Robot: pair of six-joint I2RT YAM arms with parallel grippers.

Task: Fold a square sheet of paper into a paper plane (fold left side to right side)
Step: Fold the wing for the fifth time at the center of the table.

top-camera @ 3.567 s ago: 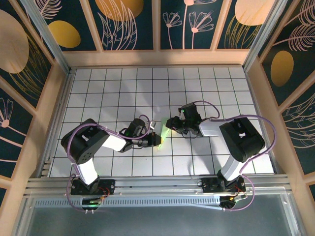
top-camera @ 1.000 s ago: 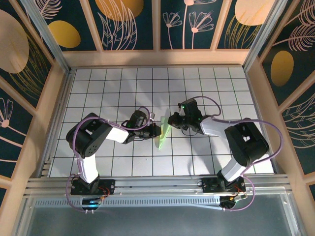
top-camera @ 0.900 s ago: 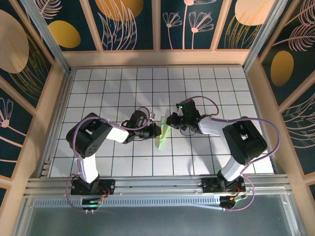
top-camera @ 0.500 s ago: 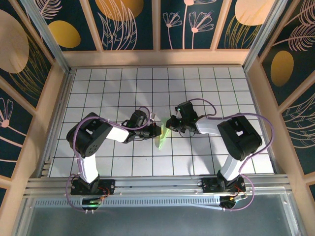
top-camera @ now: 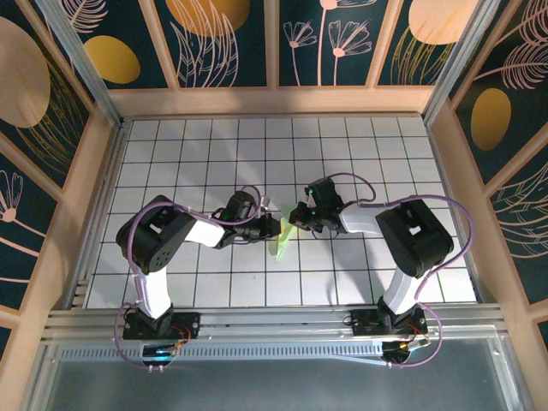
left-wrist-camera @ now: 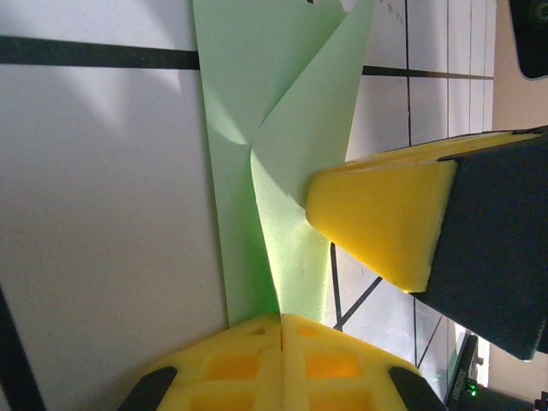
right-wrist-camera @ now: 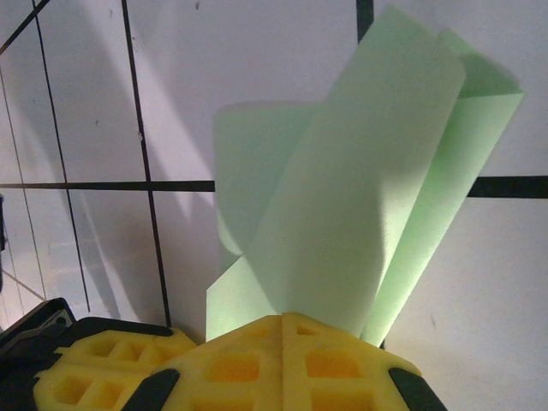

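The paper [top-camera: 282, 239] is thin and pale green, folded into a narrow, pointed strip with a long centre crease. It sits near the middle of the bench [top-camera: 171, 145], running far to near with its tip toward the near edge. Its layers are not pressed flat. They rise and splay apart in loose, curved flaps.
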